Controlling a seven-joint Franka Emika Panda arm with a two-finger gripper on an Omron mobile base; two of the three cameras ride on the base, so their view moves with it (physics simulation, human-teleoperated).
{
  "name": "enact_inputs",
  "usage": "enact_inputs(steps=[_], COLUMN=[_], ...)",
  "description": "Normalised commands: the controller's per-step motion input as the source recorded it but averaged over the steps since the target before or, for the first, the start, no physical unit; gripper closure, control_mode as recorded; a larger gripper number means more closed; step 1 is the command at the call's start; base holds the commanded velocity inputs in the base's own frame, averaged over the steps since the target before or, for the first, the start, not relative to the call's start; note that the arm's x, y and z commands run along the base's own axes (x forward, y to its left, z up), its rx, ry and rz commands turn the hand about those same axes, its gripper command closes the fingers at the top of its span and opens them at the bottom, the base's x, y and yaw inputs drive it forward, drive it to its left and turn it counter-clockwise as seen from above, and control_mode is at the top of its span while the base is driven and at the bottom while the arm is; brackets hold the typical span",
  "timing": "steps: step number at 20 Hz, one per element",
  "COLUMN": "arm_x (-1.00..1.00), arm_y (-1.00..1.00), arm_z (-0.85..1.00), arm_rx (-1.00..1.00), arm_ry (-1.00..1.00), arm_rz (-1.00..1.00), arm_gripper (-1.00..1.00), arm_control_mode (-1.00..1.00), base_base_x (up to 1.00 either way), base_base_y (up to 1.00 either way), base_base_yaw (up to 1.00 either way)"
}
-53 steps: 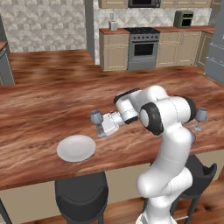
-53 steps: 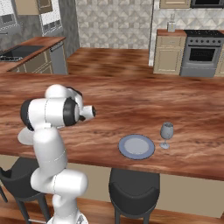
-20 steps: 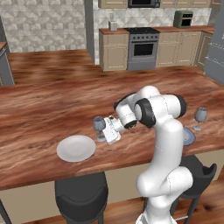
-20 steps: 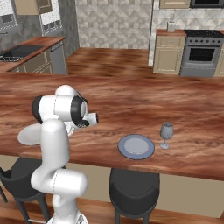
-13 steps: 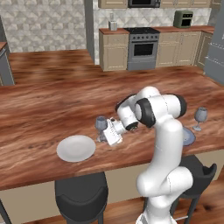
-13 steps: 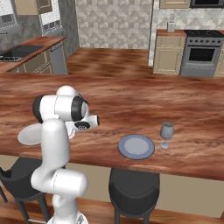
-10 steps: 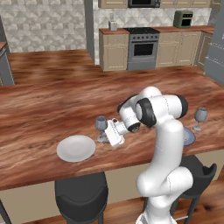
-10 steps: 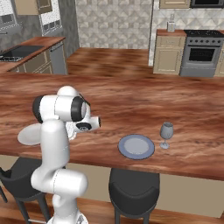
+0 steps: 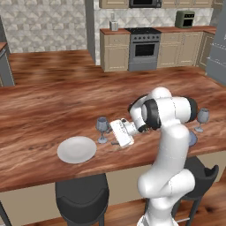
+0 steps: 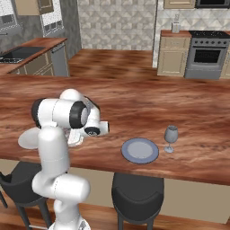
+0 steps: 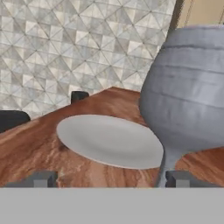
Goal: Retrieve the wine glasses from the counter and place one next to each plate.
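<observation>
- Jaws: in the hand view the two fingertips (image 11: pixel 43 178) stand wide apart at the bottom edge. The stem of the wine glass (image 11: pixel 188 105) rises close against the right-hand tip, with no clamping visible. Judged state: released.
- Gripper (image 9: pixel 115 137): low over the island top (image 9: pixel 44 110), level, pointing toward the white plate (image 9: pixel 77 149).
- Near glass: in the left base view the wine glass (image 9: pixel 102 129) stands upright on the island top, just beside the white plate on its right, directly ahead of the gripper.
- Second glass (image 10: pixel 170 138): upright just beside the greyish-blue plate (image 10: pixel 140 150), on its right side in the right base view.
- Progress, as a judgement: both glasses stand on the island top, each next to a plate. Placement appears complete.
- Remaining, as a judgement: withdraw the gripper from the near glass without tipping it. The stem lies close to one fingertip, so a sideways move risks knocking it over.
</observation>
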Motion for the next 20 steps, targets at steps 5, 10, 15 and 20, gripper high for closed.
enact_inputs(steps=[5,10,15,20], arm_x=[-0.46,-0.44,-0.69,-0.72], arm_y=[-0.51,-0.24,0.0,-0.07], arm_z=[0.53,0.8,1.0,1.0], arm_rx=[0.02,0.0,-0.01,0.0], arm_ry=[0.0,-0.12,-0.23,-0.18], arm_rz=[-0.05,-0.07,-0.07,-0.04], arm_gripper=[-1.0,-1.0,-1.0,-1.0], arm_control_mode=[-1.0,-1.0,-1.0,-1.0], base_base_x=[0.0,0.0,0.0,0.0], base_base_y=[0.0,0.0,0.0,0.0], base_base_yaw=[0.0,0.0,0.0,0.0])
